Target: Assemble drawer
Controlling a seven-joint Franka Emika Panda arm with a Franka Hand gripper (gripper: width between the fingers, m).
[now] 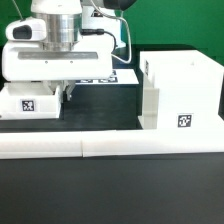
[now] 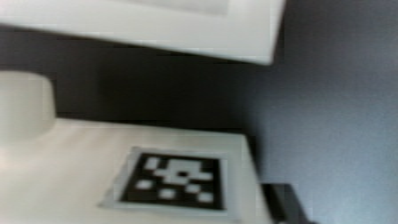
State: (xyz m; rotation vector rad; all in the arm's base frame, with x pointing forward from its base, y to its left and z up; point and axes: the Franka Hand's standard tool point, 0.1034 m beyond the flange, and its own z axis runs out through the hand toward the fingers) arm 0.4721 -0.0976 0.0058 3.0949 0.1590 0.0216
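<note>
Well, the arm hangs low at the exterior view's left, with its gripper (image 1: pixel 66 92) just above the right end of a small white tray (image 1: pixel 14 100). That tray lies on the black table (image 1: pixel 110 195) and bears a square tag (image 1: pixel 28 103) on its front. The fingers are only a little apart, but whether they are still closing I cannot tell: the arm's white body covers most of them, and only a dark tip shows beside the tray's edge.

The big box (image 1: pixel 185 85) of the drawer stands well apart at the exterior view's right, upright, with its own tag (image 1: pixel 184 122) low on the near face. A long low white rail (image 1: pixel 120 148) runs across the front, in front of both tray and box. Behind the arm, part of the marker board (image 1: pixel 122 76) shows flat on the table.

The wrist view is blurred. It shows the tray's tag close up, on white plastic, with dark table beside it and another white piece (image 2: pixel 160 25) farther off that I cannot identify.
</note>
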